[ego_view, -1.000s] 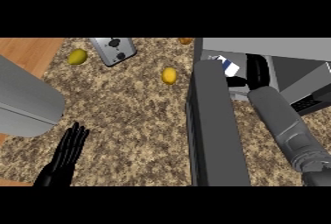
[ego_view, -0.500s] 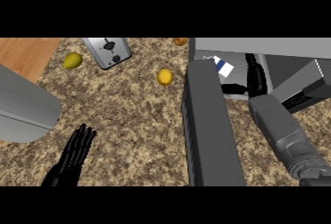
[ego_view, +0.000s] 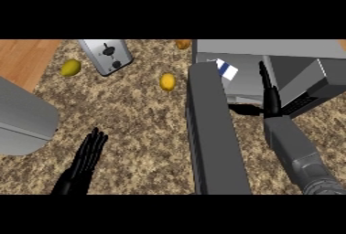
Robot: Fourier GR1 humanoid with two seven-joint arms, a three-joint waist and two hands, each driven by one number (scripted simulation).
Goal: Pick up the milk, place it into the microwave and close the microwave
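From the head view I see the right hand (ego_view: 269,91) reaching up into the open microwave (ego_view: 297,68), its fingers (ego_view: 263,73) straight and together, holding nothing. The milk (ego_view: 225,69), a white carton with a blue patch, stands inside the microwave at the left of the cavity, apart from my right hand, which lies to its right. The microwave door (ego_view: 213,137) hangs open, a long grey slab running down the middle of the view between the two arms. My left hand (ego_view: 86,157) rests at the lower left over the speckled surface (ego_view: 135,114), fingers straight and slightly apart, touching nothing that I can see. Farther up on the surface lies a toaster (ego_view: 107,55), tilted, with a yellow-green fruit (ego_view: 71,67) to its left and a yellow fruit (ego_view: 167,82) to its right, near the door's top end. A small orange thing (ego_view: 183,44) sits at the top edge, too cut off to name. A grey appliance (ego_view: 24,116) fills the left edge.
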